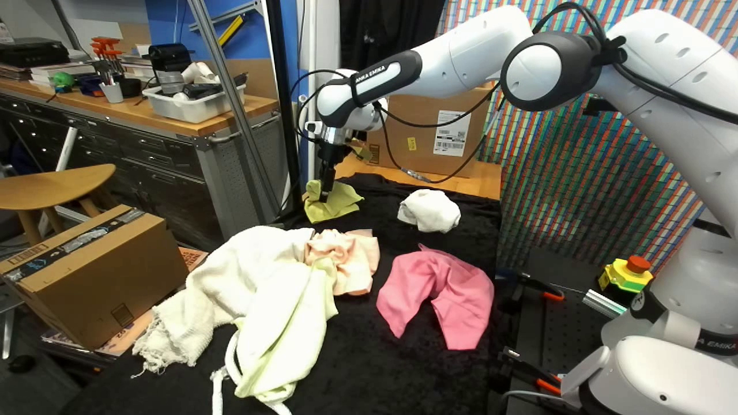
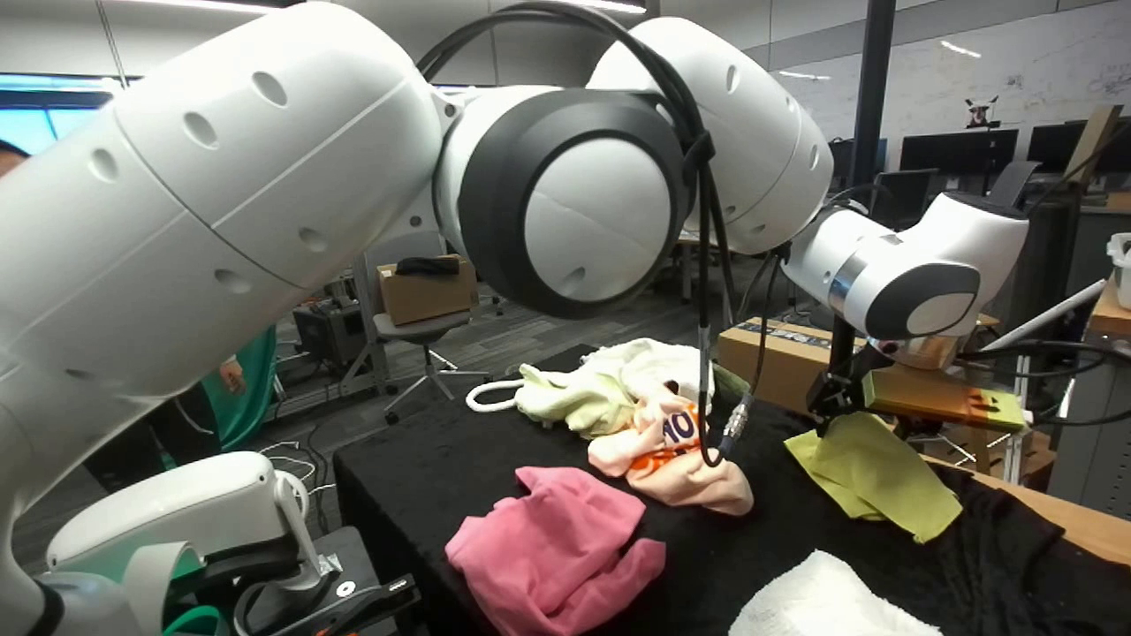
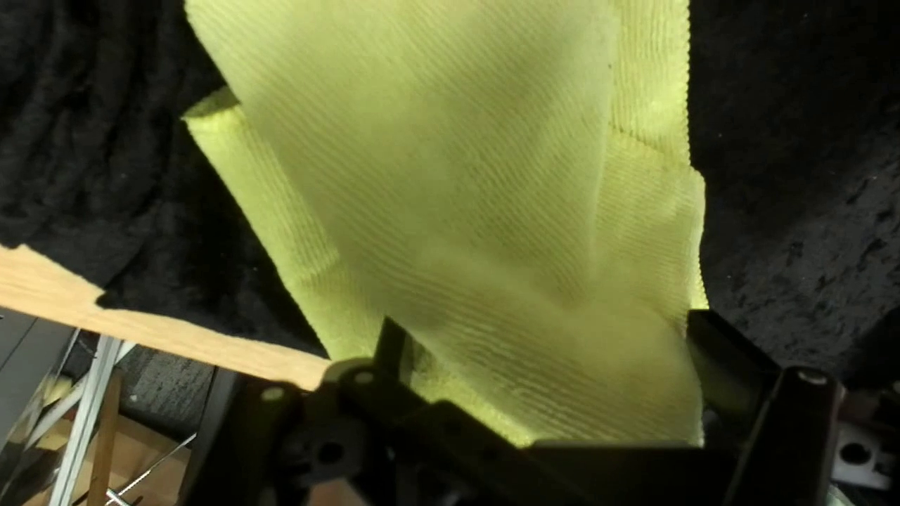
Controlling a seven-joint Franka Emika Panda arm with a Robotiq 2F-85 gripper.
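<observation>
Yellow-green cloth (image 3: 457,176) lies rumpled on the black table cover (image 1: 369,363), near the bare wooden edge (image 3: 176,337). In the wrist view we see its long axis, as far as it shows, run from the gripper (image 3: 548,327) toward the top, leaning a little left, where the picture cuts it off. In an exterior view, we see a flap (image 2: 901,490) pointing to the lower right. The gripper reaches down with its fingers (image 3: 728,358) wide apart and a raised fold between them; we see no pinch on it, though we cannot tell whether a finger touches the fabric. In an exterior view, we find a white cloth (image 1: 429,210) to the right, a peach cloth (image 1: 351,262) nearer us and a pink cloth (image 1: 438,282) to the peach one's right.
</observation>
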